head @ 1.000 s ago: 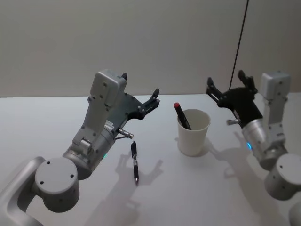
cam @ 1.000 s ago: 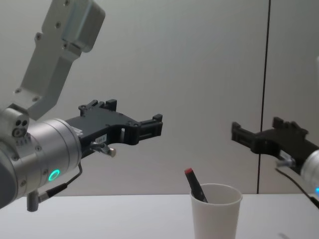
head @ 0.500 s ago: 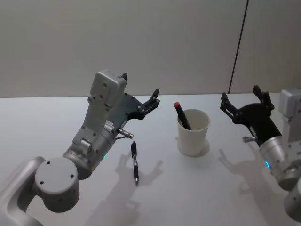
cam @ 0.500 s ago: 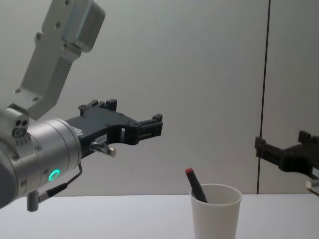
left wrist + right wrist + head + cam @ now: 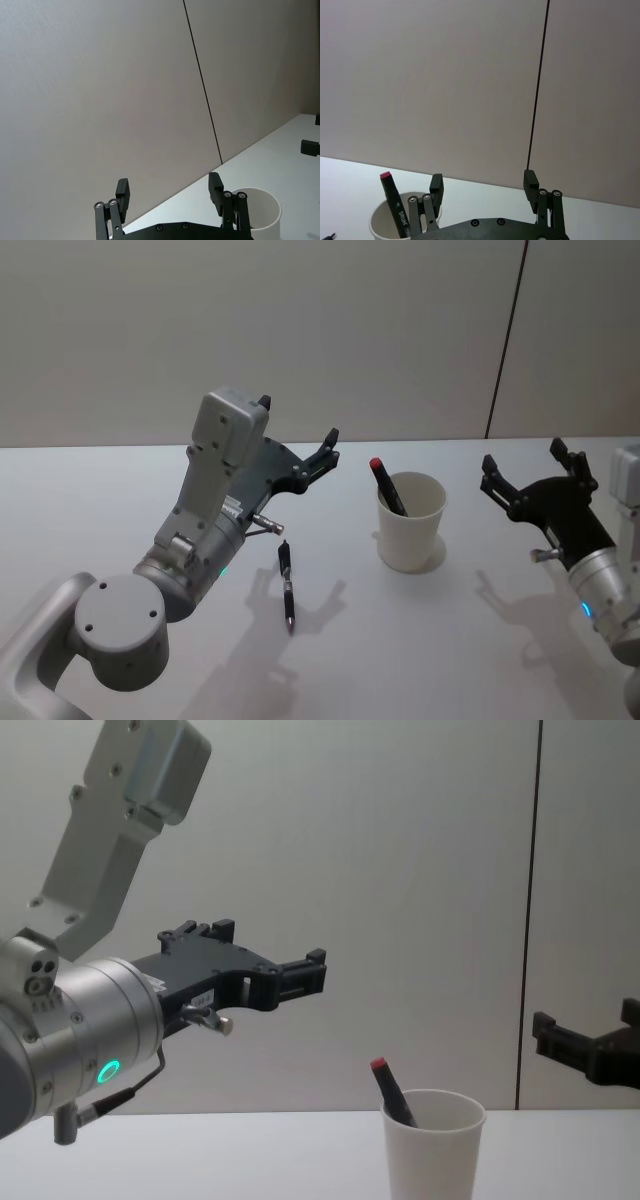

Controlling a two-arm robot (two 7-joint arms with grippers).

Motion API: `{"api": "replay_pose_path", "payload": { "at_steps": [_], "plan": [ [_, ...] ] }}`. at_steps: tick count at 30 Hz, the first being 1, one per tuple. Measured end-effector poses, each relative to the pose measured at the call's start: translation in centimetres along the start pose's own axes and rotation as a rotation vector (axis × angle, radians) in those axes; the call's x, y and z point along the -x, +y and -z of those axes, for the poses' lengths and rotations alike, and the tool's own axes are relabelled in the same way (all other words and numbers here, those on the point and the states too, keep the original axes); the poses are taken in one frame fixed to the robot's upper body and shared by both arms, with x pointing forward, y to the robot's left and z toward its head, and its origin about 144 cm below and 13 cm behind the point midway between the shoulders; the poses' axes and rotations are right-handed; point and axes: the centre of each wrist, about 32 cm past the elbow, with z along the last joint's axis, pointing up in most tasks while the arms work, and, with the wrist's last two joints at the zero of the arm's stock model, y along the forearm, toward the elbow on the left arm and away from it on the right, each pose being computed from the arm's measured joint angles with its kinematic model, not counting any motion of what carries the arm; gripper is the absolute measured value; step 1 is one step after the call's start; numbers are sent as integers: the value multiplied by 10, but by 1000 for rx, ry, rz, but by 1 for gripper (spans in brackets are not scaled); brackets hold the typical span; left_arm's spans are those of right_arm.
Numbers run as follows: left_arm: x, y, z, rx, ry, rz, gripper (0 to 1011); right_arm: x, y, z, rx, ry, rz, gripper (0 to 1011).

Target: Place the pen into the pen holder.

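Note:
A black pen point(image 5: 286, 585) lies flat on the white table, in front of the left arm and left of the pen holder. The pen holder point(image 5: 410, 525) is a white paper cup standing upright, with a red-capped marker point(image 5: 385, 483) leaning inside it. My left gripper point(image 5: 297, 418) hangs open and empty in the air above the pen, pointing toward the back wall. My right gripper point(image 5: 521, 455) is open and empty to the right of the cup point(image 5: 377, 220), apart from it. The chest view shows the cup point(image 5: 432, 1150) and the marker point(image 5: 392, 1090) from the side.
The white table point(image 5: 100, 500) runs back to a plain grey wall with a dark vertical seam point(image 5: 505, 340). Bare tabletop lies between the cup and the right gripper, and to the left of the pen.
My right gripper has drawn back to the right and come lower, away from the cup. The left arm, the pen and the cup have not moved.

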Motion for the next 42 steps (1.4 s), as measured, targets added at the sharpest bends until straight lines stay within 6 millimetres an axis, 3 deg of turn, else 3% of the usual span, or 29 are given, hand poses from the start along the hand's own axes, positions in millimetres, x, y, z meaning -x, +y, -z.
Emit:
{"api": "replay_pose_path", "payload": {
  "at_steps": [42],
  "plan": [
    [-11, 3, 5, -195, 166, 6, 1004, -2, -9, -1, 13, -4, -2, 1002]
  ]
}}
